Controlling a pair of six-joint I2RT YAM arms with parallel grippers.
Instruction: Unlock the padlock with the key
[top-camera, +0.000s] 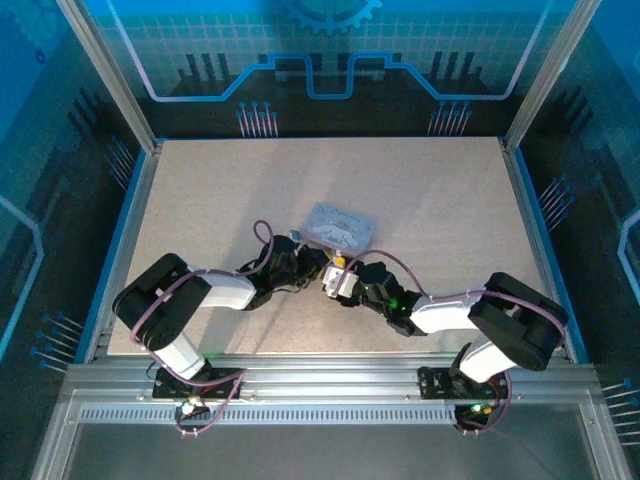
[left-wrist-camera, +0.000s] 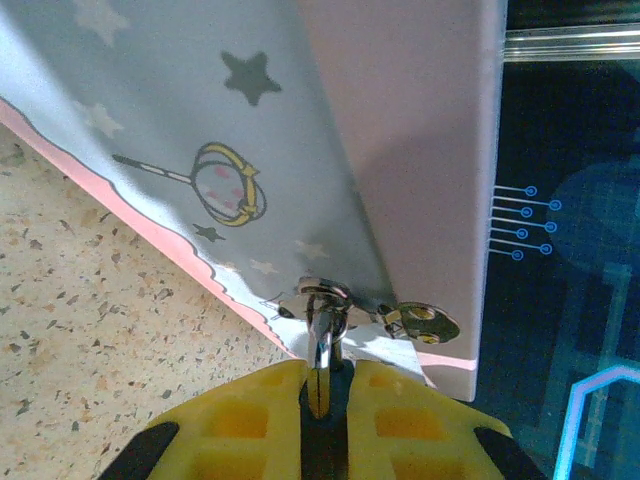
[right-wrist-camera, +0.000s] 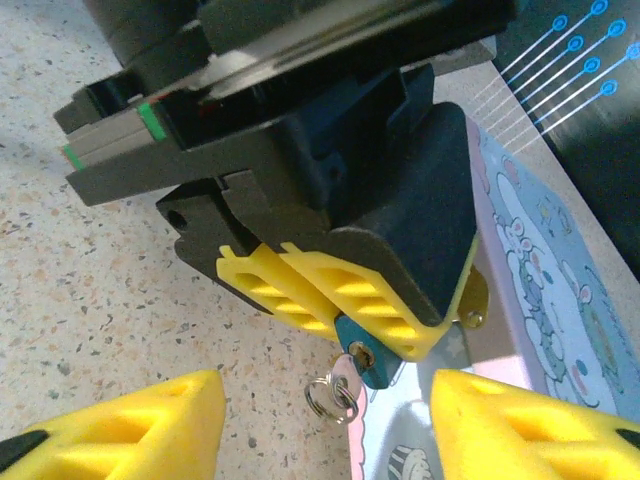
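Note:
My left gripper (left-wrist-camera: 322, 385) is shut on the padlock, whose shiny shackle (left-wrist-camera: 320, 335) runs up through the hasp of the lavender tin (left-wrist-camera: 300, 150). In the right wrist view the padlock's bluish body (right-wrist-camera: 372, 366) sticks out below the left gripper's yellow fingers (right-wrist-camera: 340, 290), keyhole facing the camera. The key (right-wrist-camera: 345, 376) hangs at the keyhole with a small wire ring (right-wrist-camera: 328, 397) on it. My right gripper (right-wrist-camera: 330, 440) is open just in front of the key, one fingertip on each side, touching nothing. From above, the left gripper (top-camera: 320, 268) and the right gripper (top-camera: 340, 285) meet at the tin's near edge.
The cartoon-printed tin (top-camera: 340, 228) lies mid-table on the speckled tabletop (top-camera: 200, 200). A brass latch piece (left-wrist-camera: 425, 322) sits beside the hasp. Metal frame rails border the table, with bare surface to the left, right and behind the tin.

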